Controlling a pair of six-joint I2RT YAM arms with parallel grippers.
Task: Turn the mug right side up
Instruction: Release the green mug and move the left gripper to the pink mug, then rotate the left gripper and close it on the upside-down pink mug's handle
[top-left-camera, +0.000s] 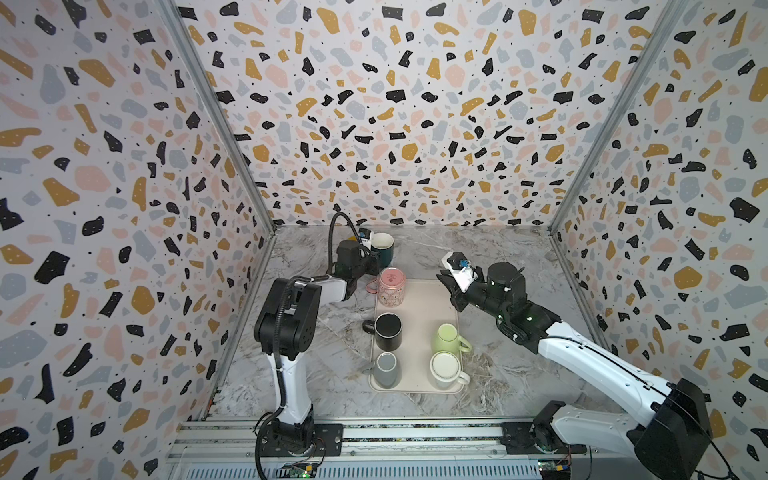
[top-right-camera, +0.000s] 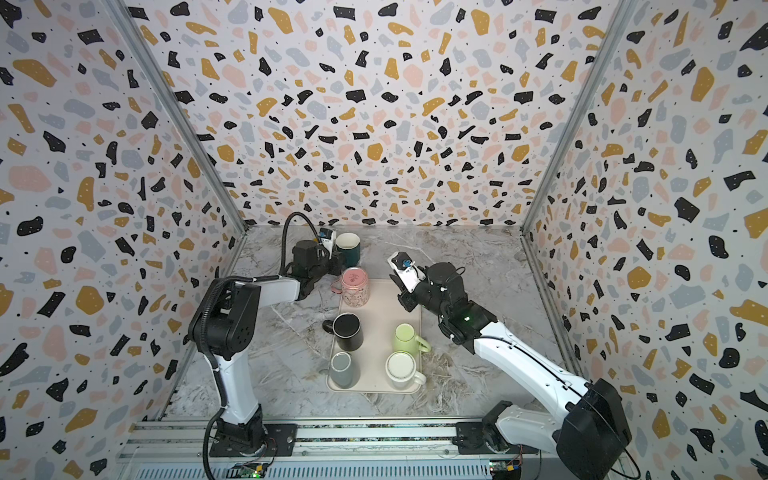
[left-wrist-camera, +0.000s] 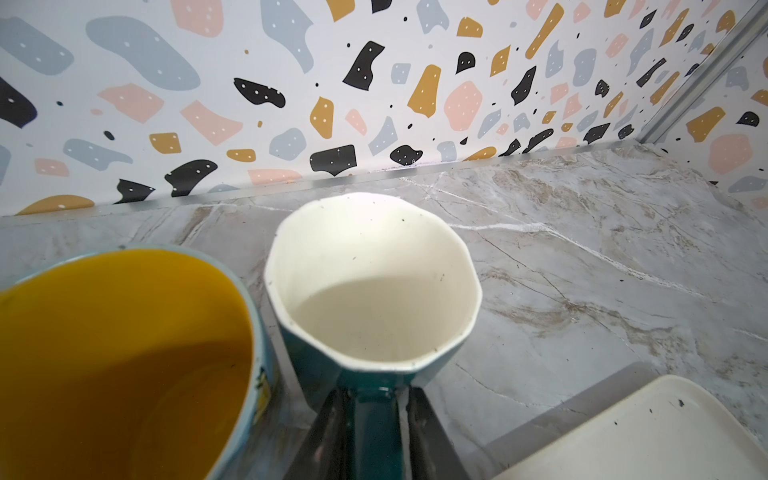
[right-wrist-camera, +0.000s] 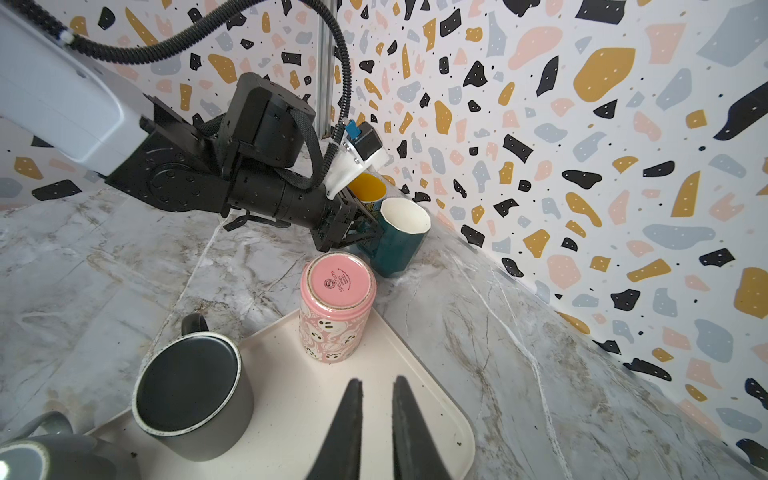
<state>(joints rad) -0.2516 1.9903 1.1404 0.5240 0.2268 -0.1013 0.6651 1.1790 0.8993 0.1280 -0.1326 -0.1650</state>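
A teal mug (top-left-camera: 382, 249) (top-right-camera: 348, 248) with a white inside (left-wrist-camera: 374, 291) stands upright, mouth up, on the marble table near the back wall. My left gripper (top-left-camera: 372, 259) (left-wrist-camera: 374, 395) is at its handle. The two fingers flank the handle, with a thin gap on one side, so the jaws stand slightly open. The right wrist view shows the same mug (right-wrist-camera: 399, 241) and the left gripper (right-wrist-camera: 368, 232). My right gripper (top-left-camera: 445, 282) (right-wrist-camera: 376, 384) hovers over the tray's far right corner, slightly open and empty.
A mug with a yellow inside (left-wrist-camera: 124, 353) (right-wrist-camera: 368, 189) stands right beside the teal one. The cream tray (top-left-camera: 419, 307) carries a pink mug (top-left-camera: 390, 286) (right-wrist-camera: 336, 307) and a black mug (top-left-camera: 388, 330) base up. Grey (top-left-camera: 386, 369), green (top-left-camera: 448, 338) and white (top-left-camera: 445, 370) mugs stand nearer.
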